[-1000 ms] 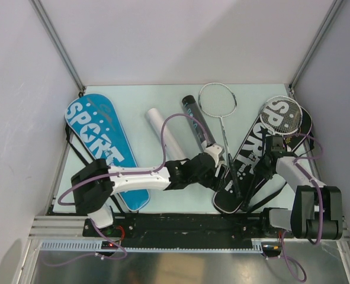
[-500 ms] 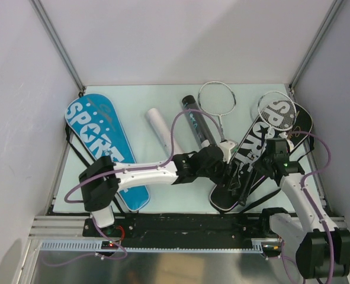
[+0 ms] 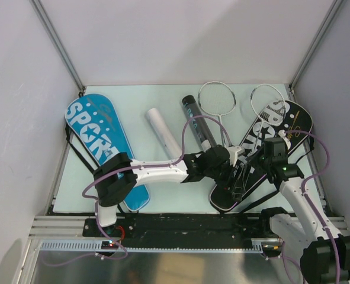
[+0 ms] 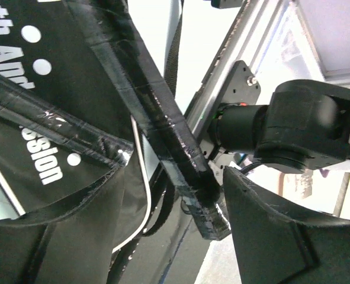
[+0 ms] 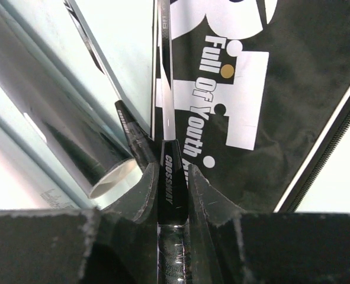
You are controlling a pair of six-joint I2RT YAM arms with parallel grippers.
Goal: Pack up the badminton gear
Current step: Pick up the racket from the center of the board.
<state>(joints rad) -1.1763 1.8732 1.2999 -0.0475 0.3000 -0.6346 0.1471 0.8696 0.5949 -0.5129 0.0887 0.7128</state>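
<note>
As the top external camera shows it, the blue "SPORT" cover (image 3: 98,139) lies at the left of the table (image 3: 133,97), with a white tube (image 3: 163,130) and a black tube (image 3: 198,124) side by side in the middle. One silver-framed racket (image 3: 218,97) rests beside the black tube. The second silver-framed racket (image 3: 265,97) lies with its head over the far end of the black "SPORT" cover (image 3: 281,121). The left gripper (image 3: 233,161) reaches across to that cover's near end, and the right gripper (image 3: 259,158) sits just beside it.

From the left wrist, one finger (image 4: 275,236) shows at lower right, and the other at lower left. The jaws stand wide apart with nothing seen pinched. A black-wrapped racket handle (image 4: 175,142) slants across the cover, its end just beside the right finger.

From the right wrist, both fingers (image 5: 144,189) are clamped on the second racket's shaft at its "CROSSWAY" cone (image 5: 172,177). The black tube's open end is at the left.
</note>
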